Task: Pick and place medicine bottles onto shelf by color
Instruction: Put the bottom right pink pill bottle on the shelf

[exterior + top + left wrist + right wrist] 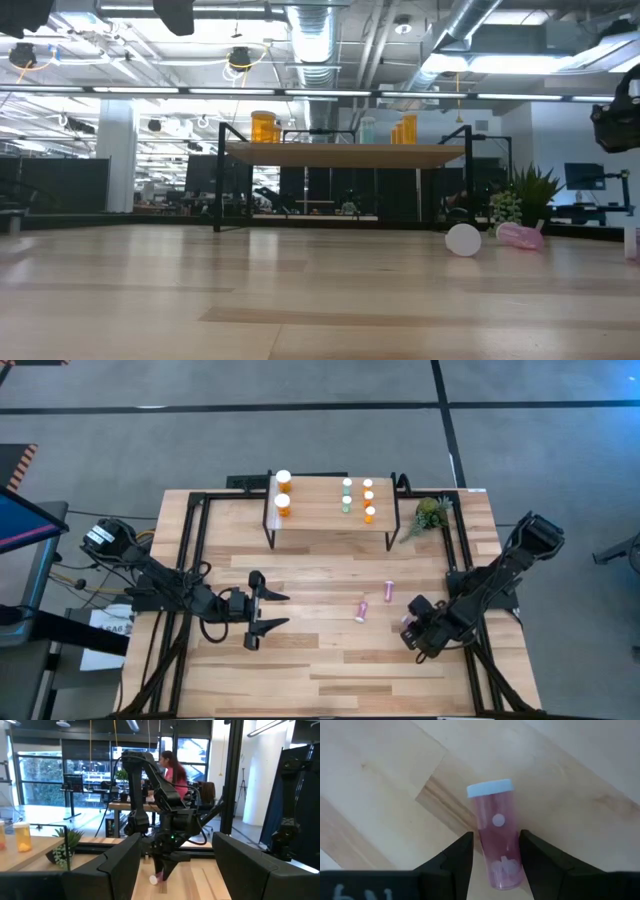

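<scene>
My right gripper [412, 628] [496, 837] is near the table's right front, part open around a pink medicine bottle [497, 845] with a white cap. Two more pink bottles [388, 591] [361, 610] lie on their sides on the table, left of it. The shelf [320, 520] stands at the far middle. On it stand two large orange bottles [283, 493] at its left end, and pale green bottles [347, 494] and small orange ones [368, 505] toward its right. My left gripper [272, 610] is open and empty over the table's left middle. My right gripper has the pink bottle's body [492, 865] between its two fingers, at the end away from the cap. The fingers point down and stand either side of the bottle. The cap [490, 788] points away from the gripper along the table top; the bottle is not lifted.
A small green plant [430, 512] stands right of the shelf at the far right. A black metal frame [195, 530] runs along the table's left, right and far edges. Bare wood lies in front of the shelf.
</scene>
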Motion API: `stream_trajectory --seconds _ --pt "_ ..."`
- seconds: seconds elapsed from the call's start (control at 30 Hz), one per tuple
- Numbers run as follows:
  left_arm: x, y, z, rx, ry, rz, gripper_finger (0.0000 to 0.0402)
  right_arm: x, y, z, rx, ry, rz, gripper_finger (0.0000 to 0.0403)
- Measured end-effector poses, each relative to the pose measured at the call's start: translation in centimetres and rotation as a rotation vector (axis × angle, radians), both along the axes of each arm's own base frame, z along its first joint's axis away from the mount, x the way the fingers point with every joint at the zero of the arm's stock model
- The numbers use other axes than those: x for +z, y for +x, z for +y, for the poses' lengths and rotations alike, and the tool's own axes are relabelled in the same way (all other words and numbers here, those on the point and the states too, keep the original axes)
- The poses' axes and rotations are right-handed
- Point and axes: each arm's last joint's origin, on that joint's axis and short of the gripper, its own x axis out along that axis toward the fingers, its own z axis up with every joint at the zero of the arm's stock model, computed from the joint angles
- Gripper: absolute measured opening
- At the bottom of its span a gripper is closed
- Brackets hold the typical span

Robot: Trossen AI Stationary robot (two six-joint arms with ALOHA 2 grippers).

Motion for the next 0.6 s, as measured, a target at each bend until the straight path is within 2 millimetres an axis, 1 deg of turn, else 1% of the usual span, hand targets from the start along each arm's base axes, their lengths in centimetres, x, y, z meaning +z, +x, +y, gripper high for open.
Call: stream_trajectory --seconds 0.13,0.33,0.6 --pt "0.0 0.0 0.0 0.001 -0.001 0.000 0.0234 0.2 0.2 0.3 0.083 -0.010 0.028 0.0183" --pt "0.0 0.0 0.0 0.001 -0.004 0.001 0.0234 0.2 0.7 0.9 0.197 -0.041 0.071 0.0170" --pt "-0.1 0.0 0.0 0.002 -0.004 0.007 0.0234 0.4 1.3 1.6 0.253 -0.071 0.158 0.0164"
